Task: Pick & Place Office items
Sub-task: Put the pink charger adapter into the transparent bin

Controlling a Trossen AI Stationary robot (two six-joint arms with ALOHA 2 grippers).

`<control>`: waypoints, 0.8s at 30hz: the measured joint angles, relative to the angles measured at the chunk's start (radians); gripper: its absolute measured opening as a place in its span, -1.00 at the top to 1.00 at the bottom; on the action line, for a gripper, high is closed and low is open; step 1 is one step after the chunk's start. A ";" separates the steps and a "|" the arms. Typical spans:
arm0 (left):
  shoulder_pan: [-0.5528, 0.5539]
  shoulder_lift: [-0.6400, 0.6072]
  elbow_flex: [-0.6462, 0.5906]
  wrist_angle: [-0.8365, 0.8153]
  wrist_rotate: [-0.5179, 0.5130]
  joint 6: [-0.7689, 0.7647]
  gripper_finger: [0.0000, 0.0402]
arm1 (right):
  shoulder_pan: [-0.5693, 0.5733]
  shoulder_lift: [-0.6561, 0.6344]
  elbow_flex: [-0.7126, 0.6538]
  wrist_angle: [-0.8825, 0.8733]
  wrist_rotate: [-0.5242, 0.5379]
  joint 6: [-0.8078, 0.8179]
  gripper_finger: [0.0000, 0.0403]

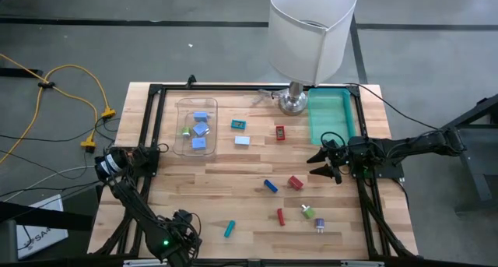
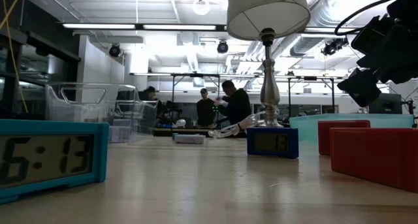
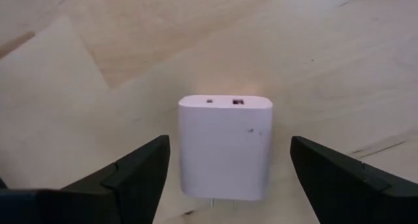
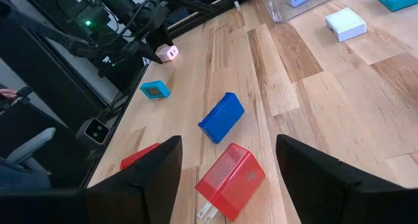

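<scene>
**Both arms poised low, fingers spread**

The left gripper (image 3: 228, 178) hangs low over the table (image 3: 313, 48), its fingers (image 3: 140, 172) released wide; a pale pink charger (image 3: 225, 145) lies flat between them, touching neither. The right gripper (image 4: 225, 178) reaches in from the table's right edge, tilted downward, fingers (image 4: 150, 172) parted and holding nothing. A red charger (image 4: 230, 178) lies between them, a dark blue block (image 4: 221, 116) just beyond, a teal clock (image 4: 155, 89) farther off. Farthest, light blue blocks (image 1: 201, 131) sit in a clear bin (image 1: 180, 107).
</scene>
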 joint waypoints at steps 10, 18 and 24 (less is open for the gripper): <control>0.000 0.000 0.000 -0.003 0.001 0.012 -0.54 | 0.000 0.000 0.000 0.000 0.000 0.000 -0.17; 0.000 0.000 0.000 -0.015 0.001 0.012 -0.51 | 0.000 0.000 0.000 0.000 0.000 0.000 -0.17; 0.000 0.000 0.000 -0.018 0.001 0.011 -0.37 | 0.000 0.000 0.000 0.000 0.000 0.000 -0.17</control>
